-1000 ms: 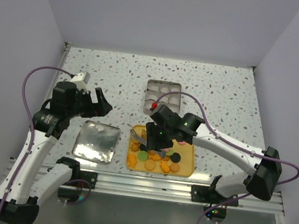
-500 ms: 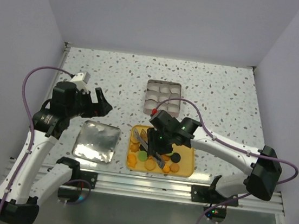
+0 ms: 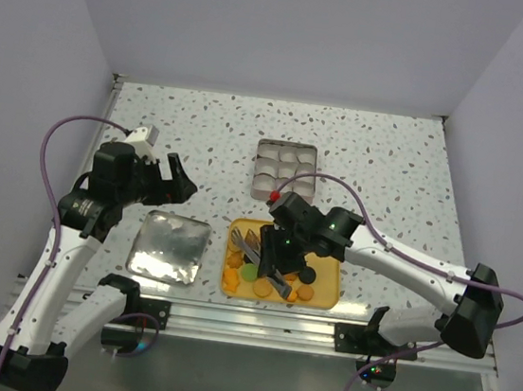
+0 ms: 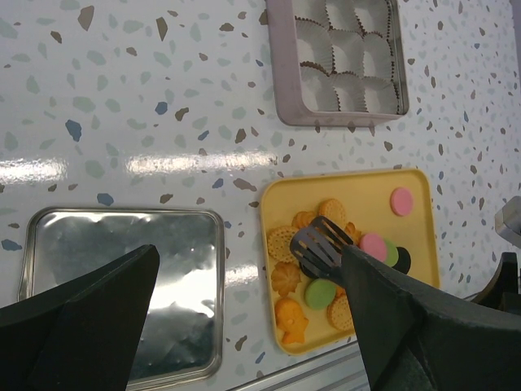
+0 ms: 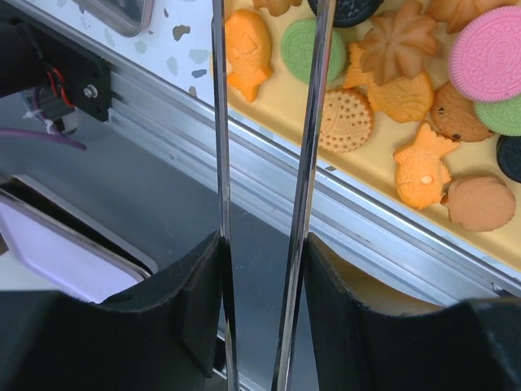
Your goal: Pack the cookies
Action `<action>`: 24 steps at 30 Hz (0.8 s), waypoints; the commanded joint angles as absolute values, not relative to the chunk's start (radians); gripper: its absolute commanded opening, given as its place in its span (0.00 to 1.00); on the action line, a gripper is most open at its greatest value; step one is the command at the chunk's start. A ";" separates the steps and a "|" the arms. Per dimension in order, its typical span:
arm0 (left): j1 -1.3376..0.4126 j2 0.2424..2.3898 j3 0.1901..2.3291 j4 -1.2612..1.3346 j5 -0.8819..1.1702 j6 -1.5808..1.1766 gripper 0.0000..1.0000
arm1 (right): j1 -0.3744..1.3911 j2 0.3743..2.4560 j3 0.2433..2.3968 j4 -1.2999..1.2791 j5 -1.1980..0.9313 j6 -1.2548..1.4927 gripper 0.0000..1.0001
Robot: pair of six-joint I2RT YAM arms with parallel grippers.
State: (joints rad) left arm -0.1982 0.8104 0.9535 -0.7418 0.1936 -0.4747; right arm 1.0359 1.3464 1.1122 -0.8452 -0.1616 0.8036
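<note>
Our right gripper (image 5: pixel 260 277) is part open, holding the tongs (image 4: pixel 320 248) loosely, with the two thin metal arms apart between its fingers. The cookies (image 4: pixel 283 243) all sit in the yellow tray (image 4: pixel 362 191). The tongs' slotted head lies over the orange ones near the tray's middle, with pink and green discs just beside it. We honestly can't tell if it's got one pinched. The left gripper (image 4: pixel 248 269) hangs spread wide near the shiny metal tray (image 4: pixel 122 285), holding nothing. The tin of paper cups (image 4: pixel 342 61) sits just behind the yellow tray.
</note>
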 commanded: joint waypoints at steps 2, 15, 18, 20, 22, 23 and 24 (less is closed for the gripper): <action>-0.202 0.811 0.966 -0.721 0.192 -0.453 1.00 | 1.043 1.322 1.115 -0.813 -0.265 0.816 0.45; -0.202 0.815 0.968 -0.729 0.184 -0.453 1.00 | 1.049 1.284 1.075 -0.767 -0.351 0.795 0.45; -0.202 0.819 0.968 -0.727 0.187 -0.454 1.00 | 1.057 1.276 1.101 -0.793 -0.345 0.770 0.45; -0.202 0.819 0.966 -0.726 0.187 -0.453 1.00 | 1.060 1.264 1.132 -0.852 -0.286 0.755 0.45; -0.202 0.819 0.962 -0.721 0.190 -0.453 1.00 | 1.060 1.262 1.161 -0.903 -0.232 0.736 0.45; -0.202 0.821 0.960 -0.718 0.192 -0.454 1.00 | 1.058 1.269 1.166 -0.949 -0.191 0.735 0.45; -0.202 0.824 0.959 -0.716 0.193 -0.454 1.00 | 1.061 1.272 1.169 -0.969 -0.167 0.735 0.45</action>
State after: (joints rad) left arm -0.1982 0.8207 0.9535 -0.7418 0.1867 -0.4747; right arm 1.0561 1.2980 1.1133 -0.8753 -0.2520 0.7673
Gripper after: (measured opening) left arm 0.997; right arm 0.455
